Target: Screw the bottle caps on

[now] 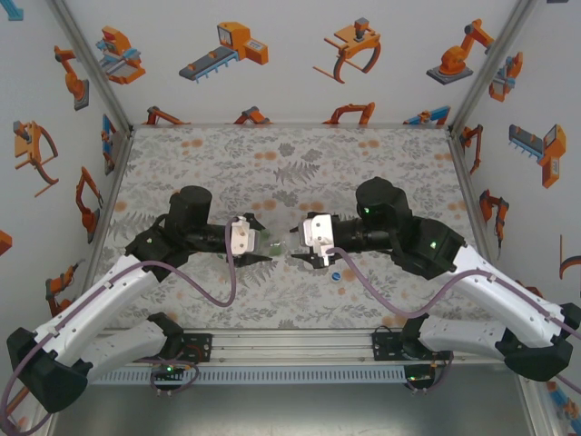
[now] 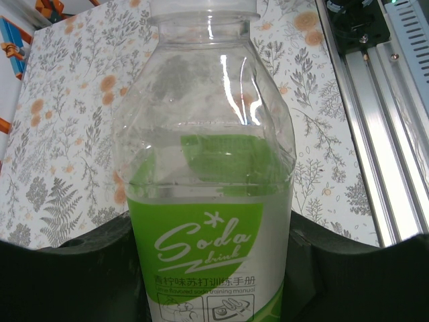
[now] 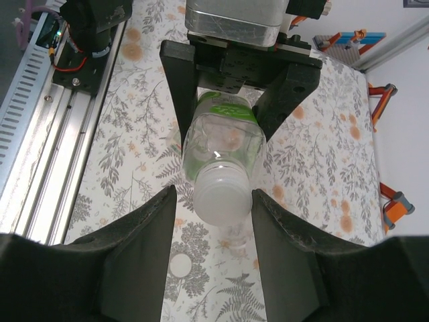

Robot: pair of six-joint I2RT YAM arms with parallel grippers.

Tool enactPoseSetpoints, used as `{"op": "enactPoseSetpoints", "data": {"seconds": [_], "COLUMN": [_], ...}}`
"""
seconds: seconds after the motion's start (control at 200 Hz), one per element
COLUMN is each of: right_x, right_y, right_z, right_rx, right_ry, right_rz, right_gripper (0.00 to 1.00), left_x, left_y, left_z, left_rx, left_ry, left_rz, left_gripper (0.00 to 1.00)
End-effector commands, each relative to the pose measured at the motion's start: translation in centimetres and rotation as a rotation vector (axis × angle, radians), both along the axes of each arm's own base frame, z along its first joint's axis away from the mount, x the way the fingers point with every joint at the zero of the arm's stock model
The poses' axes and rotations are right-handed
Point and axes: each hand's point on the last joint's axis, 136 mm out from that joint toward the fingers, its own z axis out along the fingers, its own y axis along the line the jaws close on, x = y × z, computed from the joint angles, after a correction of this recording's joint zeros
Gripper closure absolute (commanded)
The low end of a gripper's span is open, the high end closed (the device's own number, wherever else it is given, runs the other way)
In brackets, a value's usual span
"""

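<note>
While the left gripper [image 1: 266, 243] clasps the bottle [image 2: 208, 168] mid-table, the right gripper [image 3: 213, 204], spread, flanks its white cap [image 3: 222, 194].

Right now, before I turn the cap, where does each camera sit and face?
Top external: above and behind the robot, looking down on the table; both arms, with left hand and right hand facing each other.
Left wrist: looks along the gripped bottle toward its white cap; left fingers flank it.
Right wrist: faces that cap end-on between right fingers; left hand behind.
Shared by all: the bottle.
</note>
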Motion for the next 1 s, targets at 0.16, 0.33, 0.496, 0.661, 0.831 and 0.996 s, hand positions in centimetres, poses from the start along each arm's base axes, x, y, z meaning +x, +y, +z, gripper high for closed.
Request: {"op": "enactPoseSetpoints", "data": {"seconds": [0.16, 0.33, 0.496, 0.661, 0.831, 0.996], "right_x": [0.0, 1.1, 2.3, 4.6, 6.6, 8.9], "right_y": [0.3, 0.3, 0.2, -0.1, -0.6, -1.3], "right_z": [1.8, 2.0, 2.6, 3.1, 2.6, -0.3], "right_rx": [0.041, 0.056, 0.143, 0.326, 0.468, 0.526], "right_ry": [-0.040, 0.059, 0.278, 0.584, 0.931, 1.287], "right_rz": [-0.007, -0.105, -0.243, -0.427, -0.579, -0.815], "right_gripper": [0.61, 0.72, 0.84, 0.95, 0.99, 1.00], "left_x": [-0.6, -0.6, 0.2, 0.9, 1.2, 1.2], "left_y": [-0.1, 0.0, 0.4, 0.7, 0.7, 0.6], "left_z": [1.4, 1.6, 1.9, 2.1, 2.2, 2.4], "left_rx": [-0.025, -0.030, -0.039, -0.051, -0.054, -0.062], "left_ry": [-0.015, -0.025, -0.072, -0.104, -0.106, -0.103], "left_rz": [-0.029, -0.025, 0.040, 0.085, 0.101, 0.105], "left_gripper": [1.00, 1.00, 1.00, 1.00, 1.00, 1.00]}}
